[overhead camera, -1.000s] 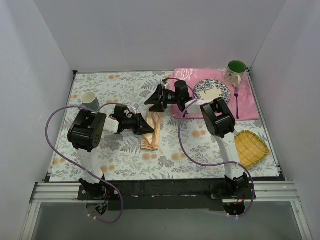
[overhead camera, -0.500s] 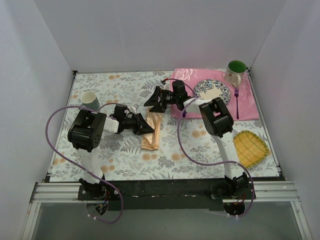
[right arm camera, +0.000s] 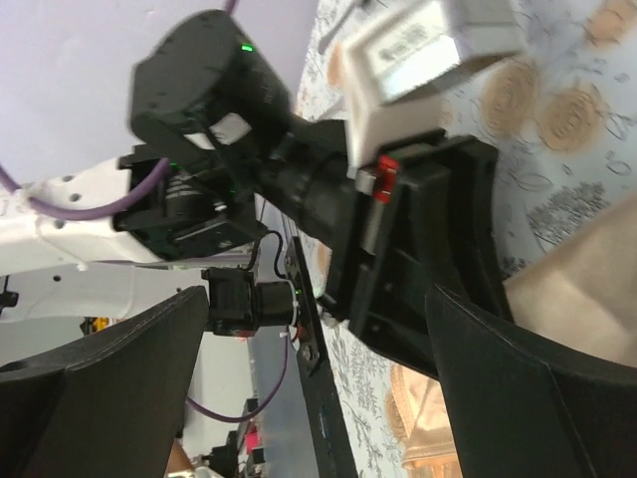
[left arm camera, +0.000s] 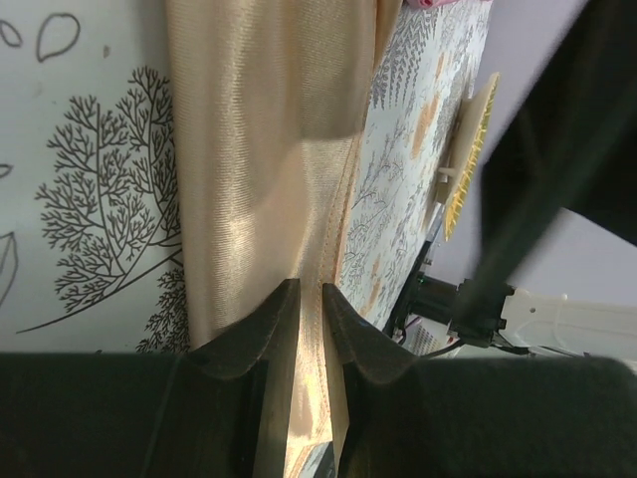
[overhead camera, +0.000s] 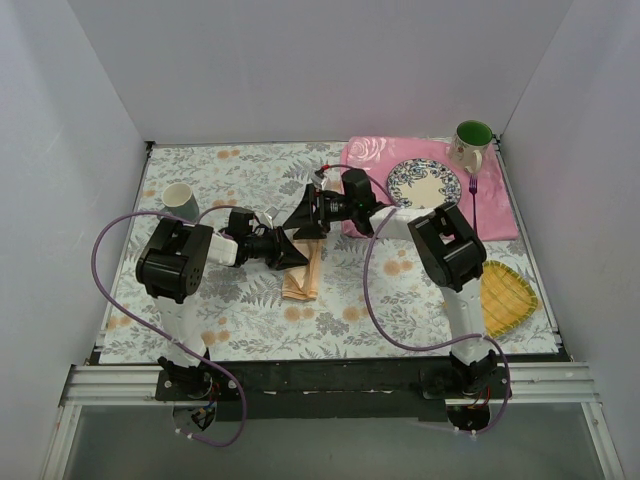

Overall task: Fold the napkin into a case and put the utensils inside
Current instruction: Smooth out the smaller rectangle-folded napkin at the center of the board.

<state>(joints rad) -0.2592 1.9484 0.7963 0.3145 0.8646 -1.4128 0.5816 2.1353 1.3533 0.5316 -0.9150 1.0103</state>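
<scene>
From above, the folded peach-orange cloth napkin (overhead camera: pixel 303 272) lay as a narrow strip on the floral worktop (overhead camera: pixel 250 300), pattern showing along both long edges. The left gripper (overhead camera: pixel 294 252) and right gripper (overhead camera: pixel 299 216) crowded its far end. The slim purple fork (overhead camera: pixel 473 205) lay well apart. Left wrist: the gripper (left arm camera: pixel 311 299) stood slightly open at the napkin's (left arm camera: pixel 259 149) hemmed edge. Right wrist: the fingers (right arm camera: pixel 109 378) stood spread wide — gripping nothing — with the left gripper (right arm camera: pixel 418 239) just ahead.
</scene>
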